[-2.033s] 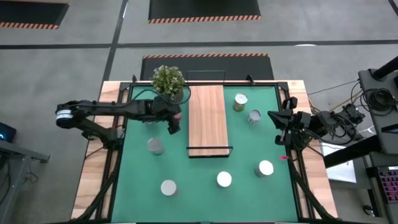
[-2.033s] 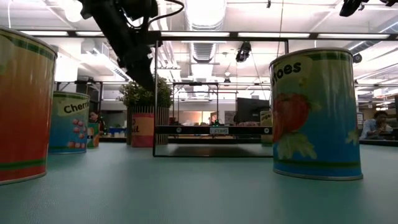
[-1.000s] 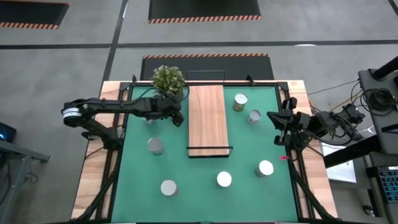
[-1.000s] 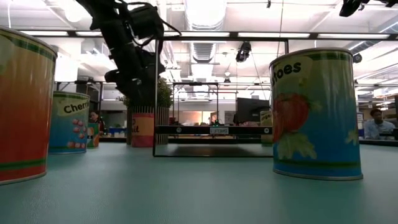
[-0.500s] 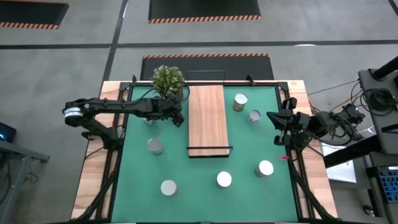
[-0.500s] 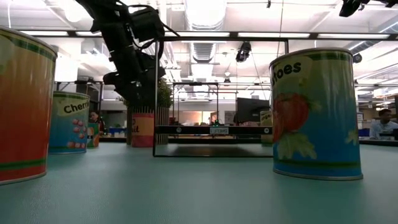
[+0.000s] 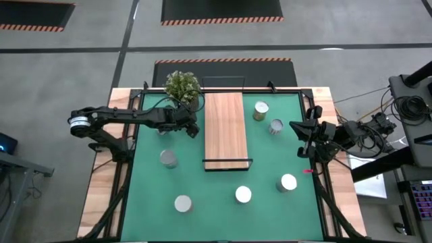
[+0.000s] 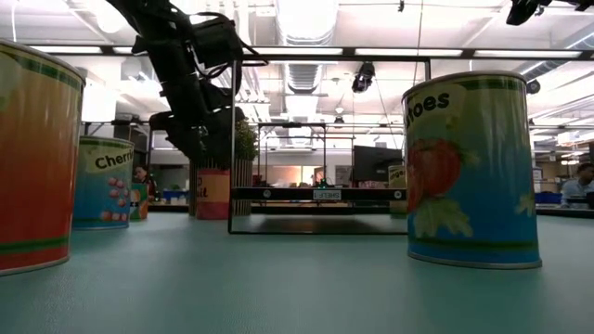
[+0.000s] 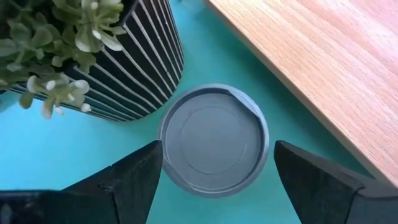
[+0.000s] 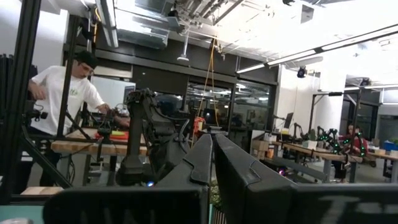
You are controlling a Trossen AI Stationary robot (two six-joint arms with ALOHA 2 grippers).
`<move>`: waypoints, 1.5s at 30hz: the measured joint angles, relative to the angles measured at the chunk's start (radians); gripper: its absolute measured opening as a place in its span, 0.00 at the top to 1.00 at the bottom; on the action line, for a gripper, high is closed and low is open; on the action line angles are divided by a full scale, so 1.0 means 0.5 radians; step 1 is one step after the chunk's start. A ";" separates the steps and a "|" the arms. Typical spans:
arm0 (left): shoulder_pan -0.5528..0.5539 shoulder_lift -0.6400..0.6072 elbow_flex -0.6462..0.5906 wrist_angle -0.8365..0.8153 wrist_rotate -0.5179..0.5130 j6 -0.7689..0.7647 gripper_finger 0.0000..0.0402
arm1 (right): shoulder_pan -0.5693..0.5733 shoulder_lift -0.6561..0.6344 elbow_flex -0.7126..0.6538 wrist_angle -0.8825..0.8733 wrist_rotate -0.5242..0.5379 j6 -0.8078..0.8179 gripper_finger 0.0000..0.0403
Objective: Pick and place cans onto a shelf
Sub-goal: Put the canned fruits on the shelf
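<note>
My left gripper (image 7: 193, 128) is open above a can with a silvery-grey round top (image 9: 214, 144). The can stands upright on the green mat, between the striped plant pot (image 9: 134, 68) and the wooden shelf board (image 7: 225, 130). The fingers stand on either side of the can's top without touching it. In the low view the gripper (image 8: 200, 144) hangs just above this red-labelled can (image 8: 213, 193). My right gripper (image 7: 302, 140) is shut and empty at the table's right edge. Several other cans stand on the mat, for example near the front (image 7: 243, 195) and right of the shelf (image 7: 276, 126).
The potted plant (image 7: 183, 86) stands close to my left gripper's far-left side. Cans stand at left (image 7: 168, 158), front left (image 7: 183, 203), front right (image 7: 288, 182) and back right (image 7: 260, 110). A person (image 10: 62, 93) works beyond the table.
My left gripper has gone down a little toward the can beside the plant pot, still open. The can and the other things have kept still.
</note>
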 joint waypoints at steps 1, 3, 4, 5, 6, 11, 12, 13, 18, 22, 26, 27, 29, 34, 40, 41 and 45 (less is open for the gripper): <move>0.000 0.002 0.000 0.001 0.000 0.000 0.28 | 0.000 0.000 0.000 -0.001 0.000 0.000 0.98; 0.000 0.011 0.000 0.009 -0.003 0.000 0.28 | 0.000 0.000 0.000 -0.001 0.000 0.000 0.98; 0.001 0.018 0.000 0.014 -0.004 0.001 0.28 | 0.000 0.000 0.000 -0.001 0.000 0.001 0.98; 0.004 0.026 0.000 0.016 -0.005 0.000 0.28 | 0.000 0.000 0.000 -0.001 0.000 0.001 0.98; 0.004 0.034 0.000 0.021 -0.010 0.000 0.28 | 0.000 0.000 0.000 -0.001 0.000 0.000 0.98; 0.006 0.062 -0.001 0.059 -0.059 -0.025 0.27 | -0.001 0.000 0.000 -0.002 0.000 0.001 0.98; 0.007 0.063 -0.001 0.060 -0.063 -0.028 0.27 | 0.000 0.000 0.000 -0.002 0.000 0.001 0.98; 0.007 0.063 -0.001 0.060 -0.063 -0.029 0.26 | 0.000 0.000 0.000 -0.002 0.000 0.001 0.98; 0.007 0.061 -0.001 0.059 -0.059 -0.030 0.25 | -0.001 0.000 0.000 -0.003 0.000 0.001 0.98; 0.007 0.059 -0.001 0.059 -0.057 -0.024 0.24 | 0.000 0.000 0.000 -0.004 -0.001 -0.011 0.98; 0.007 0.058 -0.001 0.059 -0.063 -0.014 0.23 | 0.000 0.000 0.000 -0.003 0.000 -0.018 0.98; 0.007 0.058 -0.001 0.059 -0.077 -0.013 0.23 | 0.000 0.000 0.000 -0.003 0.000 -0.024 0.98; 0.007 0.057 -0.001 0.059 -0.094 -0.011 0.22 | 0.000 0.000 0.000 -0.003 -0.001 -0.025 0.98; 0.007 0.057 -0.001 0.059 -0.099 0.007 0.13 | 0.000 0.000 0.000 -0.004 0.000 -0.030 0.98; 0.005 0.057 -0.001 0.062 -0.086 0.117 0.01 | 0.000 0.000 0.000 -0.004 -0.001 -0.031 0.98; 0.003 0.058 -0.001 0.061 -0.083 0.112 0.01 | 0.000 0.000 0.000 -0.003 -0.001 -0.032 0.98; 0.014 0.090 -0.001 0.106 -0.072 0.052 0.02 | 0.000 0.000 0.000 -0.004 -0.001 -0.035 0.98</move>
